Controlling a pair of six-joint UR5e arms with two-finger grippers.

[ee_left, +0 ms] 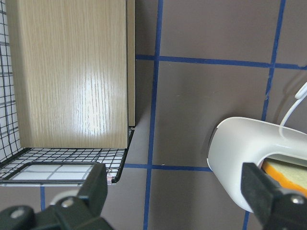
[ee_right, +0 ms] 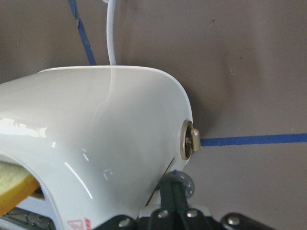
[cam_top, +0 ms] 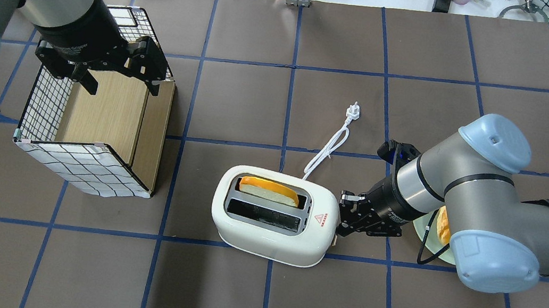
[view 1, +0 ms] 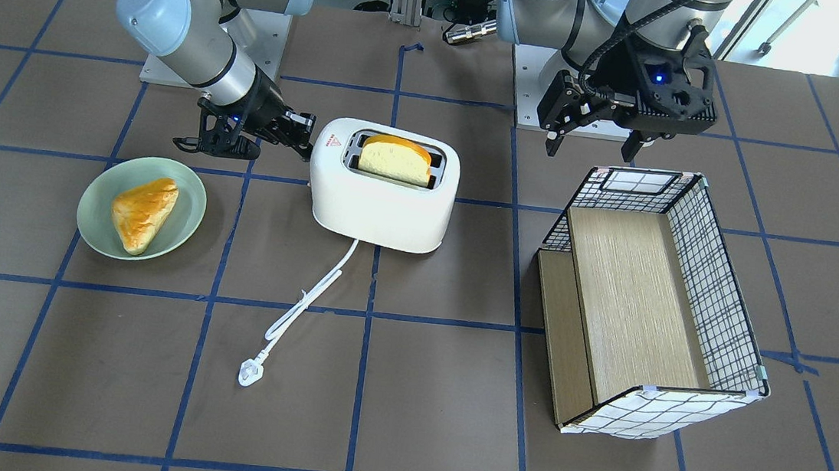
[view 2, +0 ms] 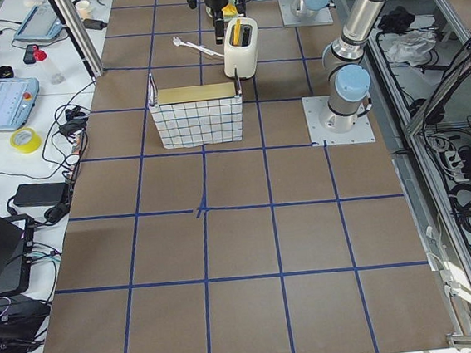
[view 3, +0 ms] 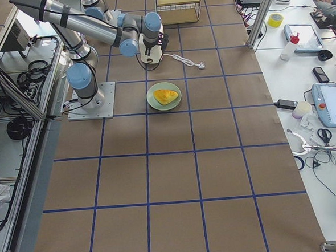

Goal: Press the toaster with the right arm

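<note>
Currently the toaster is sitting mid-table on the brown mat, between a green plate and a wire basket. It is holding one bread slice in the slot farther from the robot. The right gripper is reaching down at a slant to the toaster's end wall, on the end with the red triangle mark. In the right wrist view its fingers are pressing together, with nothing between them. They are sitting just below a beige knob on that wall, but contact with the wall is too close to call.

The plate is lying just beside the right arm, carrying a triangular pastry. From overhead the forearm is covering most of it. The white power cord is trailing off the toaster's far side, away from the robot, and its plug is lying loose on the mat.

The left gripper is hanging over the robot-side edge of the basket, well apart from the toaster, with its fingers spread wide and holding nothing. The basket is lying tipped on its side, showing its wooden shelf.
</note>
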